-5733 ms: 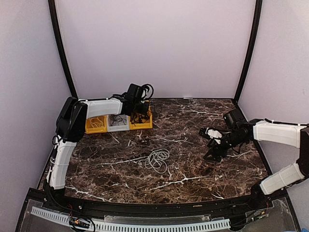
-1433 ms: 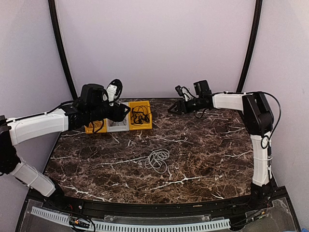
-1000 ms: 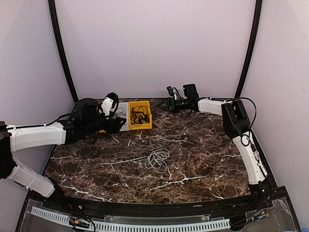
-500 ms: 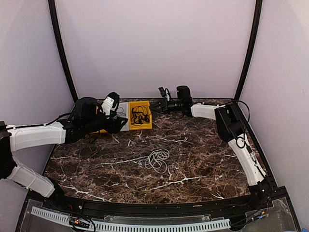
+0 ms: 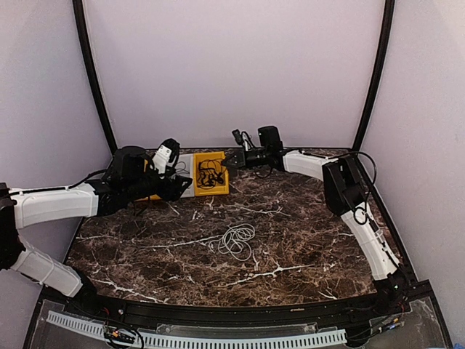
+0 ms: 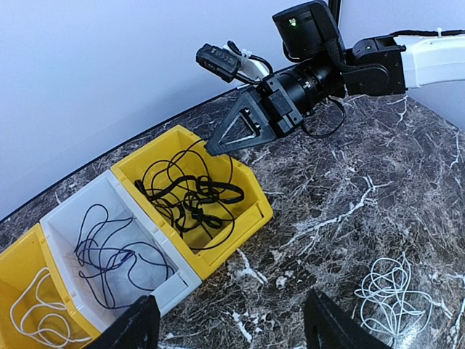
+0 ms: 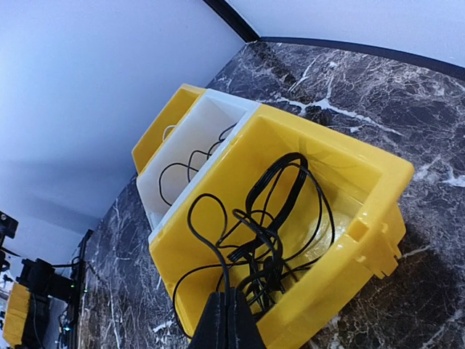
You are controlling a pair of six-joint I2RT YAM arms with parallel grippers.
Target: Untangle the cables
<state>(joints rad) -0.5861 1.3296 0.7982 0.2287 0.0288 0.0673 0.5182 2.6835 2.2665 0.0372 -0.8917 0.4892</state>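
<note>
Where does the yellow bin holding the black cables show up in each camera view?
Top external: the yellow bin is at the table's far edge, left of centre.
Left wrist: the yellow bin is left of centre, at mid-height.
Right wrist: the yellow bin fills the middle.
Shared landmark: the white bin next to it, seen in all three.

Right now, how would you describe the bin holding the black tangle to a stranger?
At the far edge of the marble table, three bins stand in a row. It is the rightmost, a yellow bin; the other yellow bin, at the left end, holds white cable, not black.
</note>
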